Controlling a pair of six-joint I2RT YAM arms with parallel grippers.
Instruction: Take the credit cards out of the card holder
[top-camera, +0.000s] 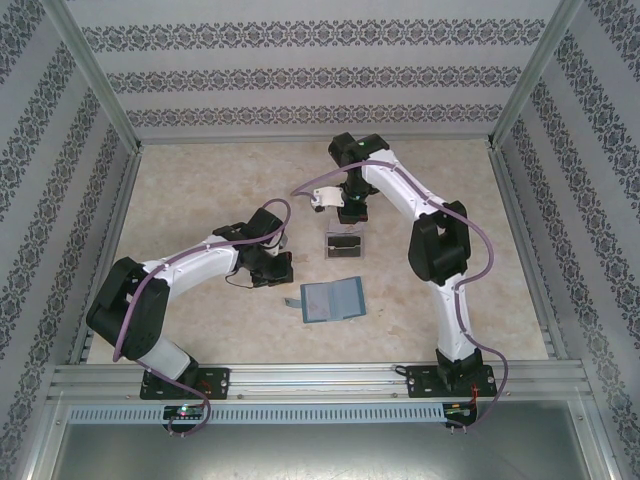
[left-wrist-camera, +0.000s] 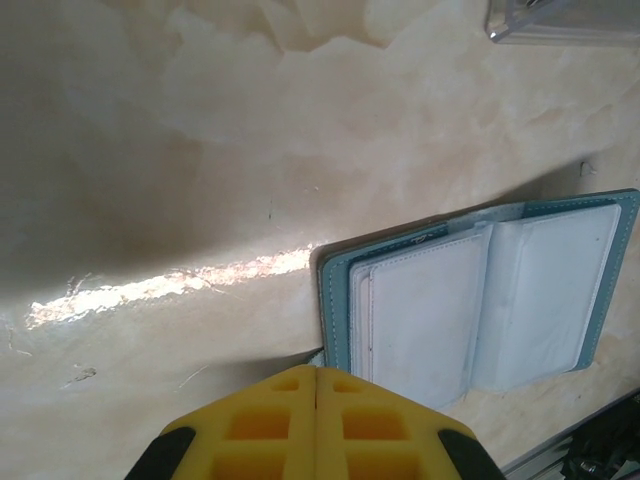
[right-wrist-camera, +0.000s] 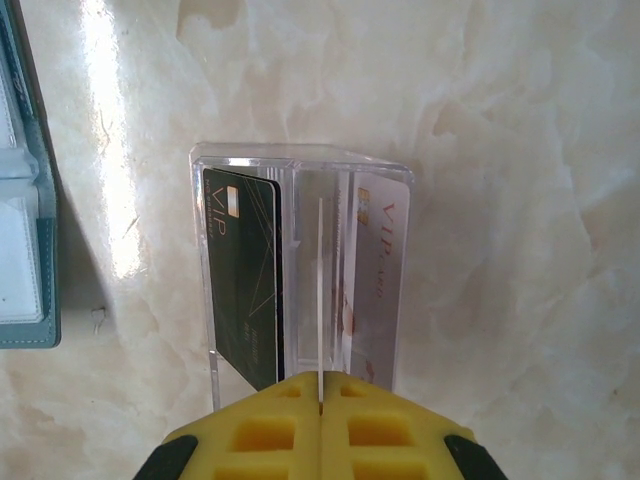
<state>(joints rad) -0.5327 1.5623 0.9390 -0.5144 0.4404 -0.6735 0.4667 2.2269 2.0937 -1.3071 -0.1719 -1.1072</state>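
Count: two arms, two grippers, one card holder (top-camera: 333, 298), one clear tray (top-camera: 346, 244), and three credit cards (right-wrist-camera: 245, 285), one dark, one pale and one seen edge-on.
Card holder: lies open and flat on the marbled beige table (top-camera: 200, 200), lower centre of the top view, just below the tray and apart from it.
Cards: two stand in the tray, the dark one in its left compartment and the pale one in its right, as the right wrist view frames them.
Left gripper (left-wrist-camera: 317, 385): yellow ribbed fingers pressed together and holding nothing, at the bottom edge of its frame beside the holder's (left-wrist-camera: 480, 310) lower left corner.
Right gripper (right-wrist-camera: 320, 385): fingers closed on a thin card seen edge-on, over the middle of the tray. Whether they touch the tray is hard to judge.
Top view alone: both white arms (top-camera: 190, 265) bent inward, with a small grey tab (top-camera: 291, 301) on the holder's left edge.
Wrist views alone: "VIP" lettering on both cards in the tray, the teal stitched border, and the pale glossy sleeves inside the holder.
Materials: the tray is transparent hard plastic with squared walls, and the cards are thin rectangles.
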